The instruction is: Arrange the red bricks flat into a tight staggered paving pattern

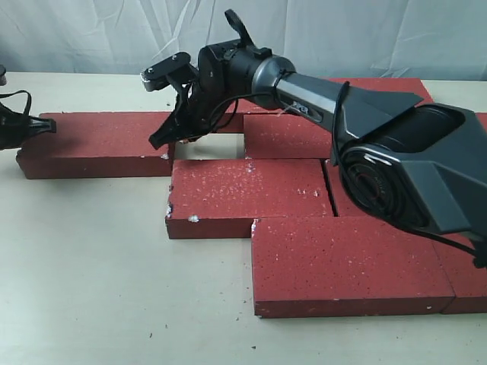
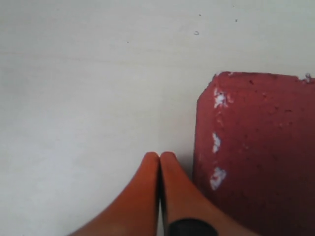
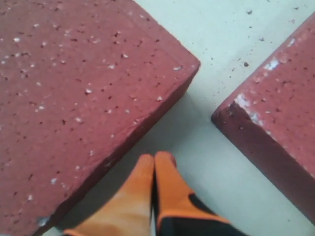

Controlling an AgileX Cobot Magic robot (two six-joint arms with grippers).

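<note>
Red bricks [image 1: 247, 196] lie flat, staggered, right of centre on table [image 1: 84, 289]. Far-left brick [image 1: 95, 141] sits apart, gap [image 1: 207, 146] open. Your right gripper [image 1: 161, 141], fingers pressed together, dips into gap. Your left gripper [image 1: 47, 126], likewise closed, is at brick's outer end, likely to push it tight.
</note>
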